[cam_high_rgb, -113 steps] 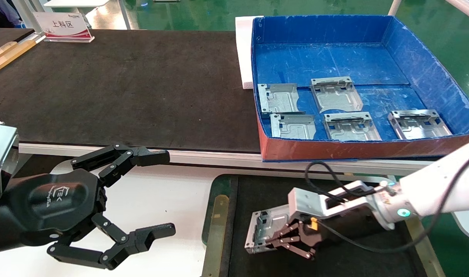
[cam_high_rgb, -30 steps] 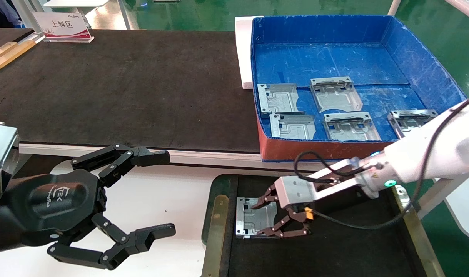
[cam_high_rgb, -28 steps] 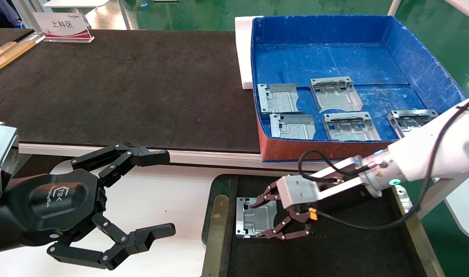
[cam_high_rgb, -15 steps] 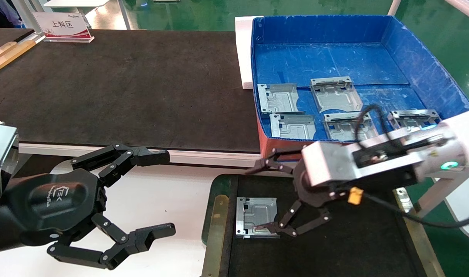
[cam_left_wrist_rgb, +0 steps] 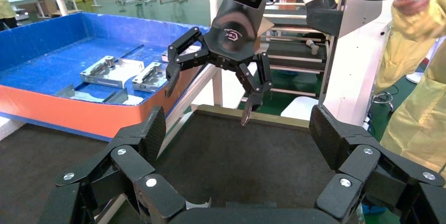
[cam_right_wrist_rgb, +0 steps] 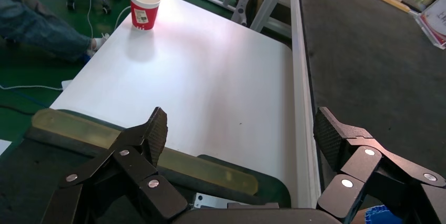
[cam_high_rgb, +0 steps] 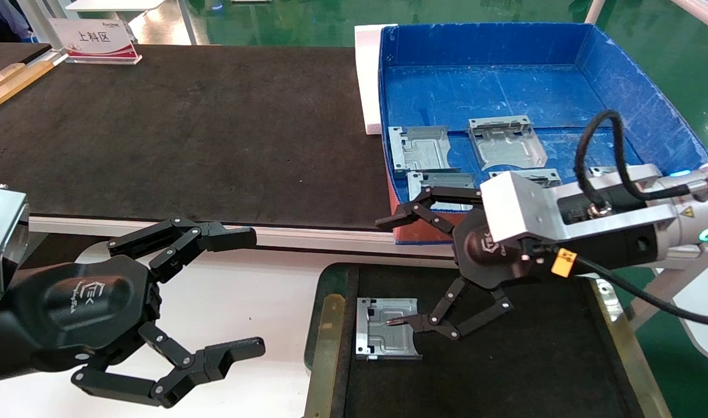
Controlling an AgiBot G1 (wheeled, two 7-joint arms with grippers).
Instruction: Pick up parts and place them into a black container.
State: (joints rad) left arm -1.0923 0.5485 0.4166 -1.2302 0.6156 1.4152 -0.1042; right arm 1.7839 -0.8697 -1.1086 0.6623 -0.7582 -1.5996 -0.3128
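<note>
One silver-grey part [cam_high_rgb: 385, 335] lies flat at the left end of the black container [cam_high_rgb: 534, 371], free of any gripper. A sliver of it shows in the right wrist view [cam_right_wrist_rgb: 210, 201]. My right gripper [cam_high_rgb: 388, 271] is open and empty, hovering above that part near the blue box's red front wall. It also shows in the left wrist view [cam_left_wrist_rgb: 208, 100]. Several more parts [cam_high_rgb: 419, 148] lie in the blue box [cam_high_rgb: 638, 98], two partly hidden by the right wrist. My left gripper [cam_high_rgb: 255, 292] is open and empty, parked over the white table at lower left.
The long black mat-covered table [cam_high_rgb: 185, 133] lies behind. The white table [cam_high_rgb: 255, 302] is left of the container, with a red paper cup [cam_right_wrist_rgb: 144, 3] at its far end. A brass strip [cam_high_rgb: 329, 348] lines the container's left side. A sign [cam_high_rgb: 98, 40] stands far left.
The right gripper set the part down in the black container, opened, and rose up and back towards the blue box. The left arm has not moved.
</note>
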